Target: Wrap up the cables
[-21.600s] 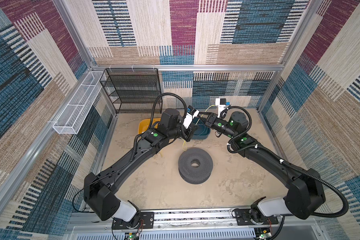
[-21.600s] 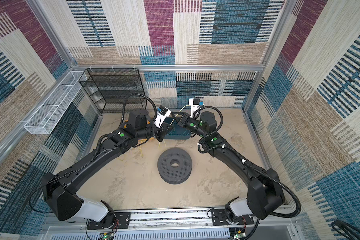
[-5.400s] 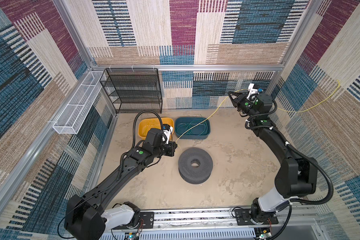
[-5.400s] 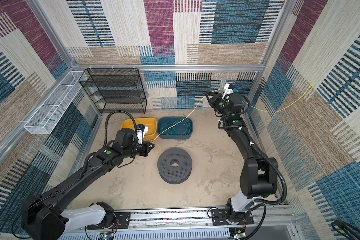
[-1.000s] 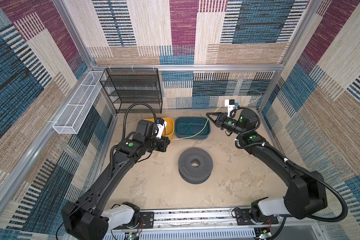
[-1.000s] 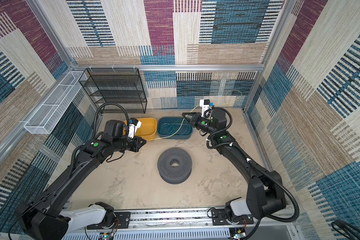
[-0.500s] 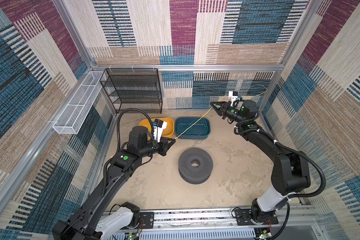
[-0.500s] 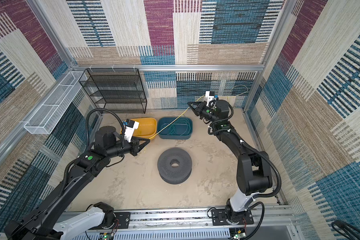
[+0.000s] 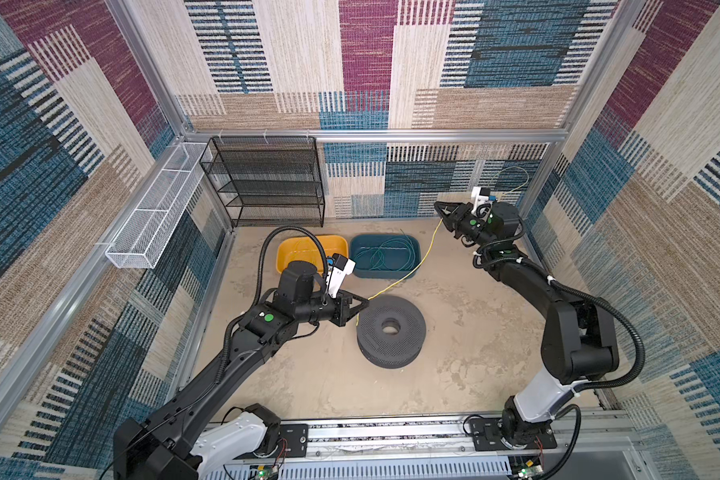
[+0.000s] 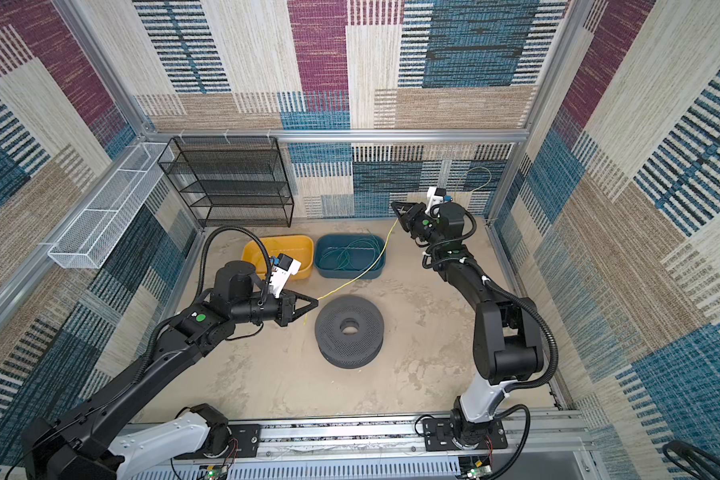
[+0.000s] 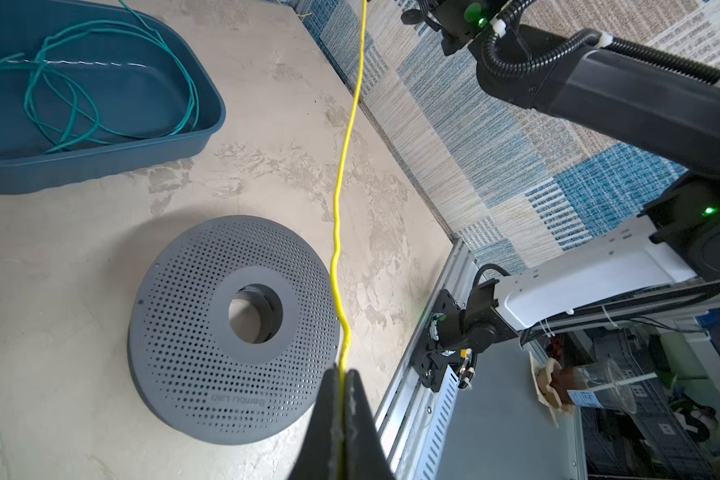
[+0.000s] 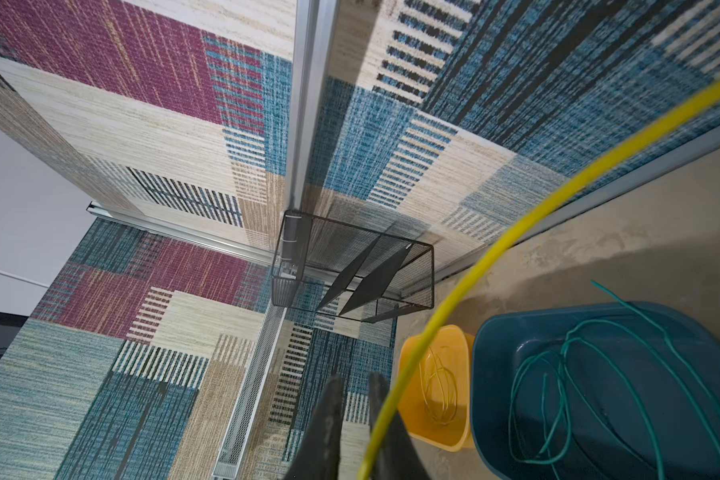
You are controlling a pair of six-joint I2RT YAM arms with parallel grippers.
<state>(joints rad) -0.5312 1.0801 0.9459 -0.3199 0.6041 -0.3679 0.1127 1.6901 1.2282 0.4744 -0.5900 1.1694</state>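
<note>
Bins sit side by side at upper centre in both top views. Teal bin [image 9: 385,274] holds loose green cables [image 9: 381,253]; yellow bin [image 9: 292,249] holds a thin yellow coil [image 12: 437,386]. Yellow cable [image 9: 395,282] runs from left gripper [image 9: 364,301], pinched tight on it left of grey spool [image 9: 375,332], past teal bin's right edge up to right gripper [image 9: 439,206]. Its jaws are narrowly parted, with the cable running between them.

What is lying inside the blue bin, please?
Loose loops of teal cable lie in the blue bin, with a thin pale strand across them. No lid or arm covers it; the cable count cannot be told.
</note>
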